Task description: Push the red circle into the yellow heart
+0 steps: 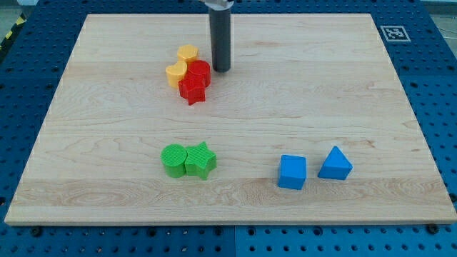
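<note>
The red circle (pixel 199 72) sits in the upper middle of the board, touching the yellow heart (pixel 176 73) on its left. A red star (pixel 192 90) lies just below the circle, touching it. A yellow hexagon (pixel 188 53) sits just above the heart and circle. My tip (pixel 221 69) is right beside the red circle, at its right edge, touching or nearly touching it.
A green circle (pixel 173 160) and a green star (pixel 201 160) sit together at the lower middle. A blue cube (pixel 292 172) and a blue triangle (pixel 335 165) lie at the lower right. The wooden board (pixel 343 93) rests on a blue perforated table.
</note>
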